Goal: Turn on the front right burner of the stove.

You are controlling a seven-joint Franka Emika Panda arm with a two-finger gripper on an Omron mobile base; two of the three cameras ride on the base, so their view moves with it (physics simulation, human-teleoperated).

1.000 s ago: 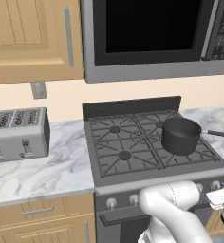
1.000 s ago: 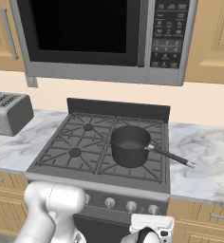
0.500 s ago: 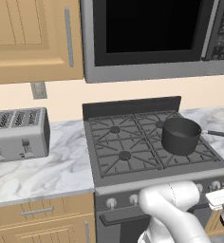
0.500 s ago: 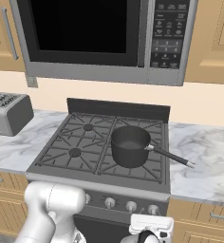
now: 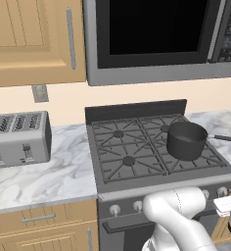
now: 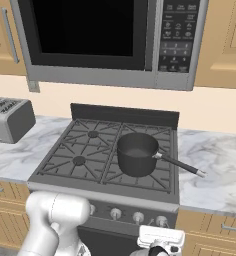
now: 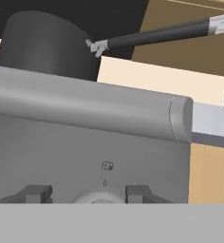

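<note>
Pot [image 6: 137,154] on stove [image 6: 75,165], contents unclear, claw [image 7: 88,194] apart around a knob [image 7: 96,197]

The stove [image 5: 137,162] is a dark grey gas range set into the marble worktop [image 5: 58,171] under the microwave [image 5: 156,39]. It has four burners under black cast-iron grates, a low black back panel, and a row of small silver knobs [image 6: 137,217] along its front face. The front right burner [image 6: 138,170] sits in the near-right quarter of the top; a dark pot [image 6: 136,154] stands on it and hides its cap, leaving only grate prongs around it visible. No flame shows there.
</note>
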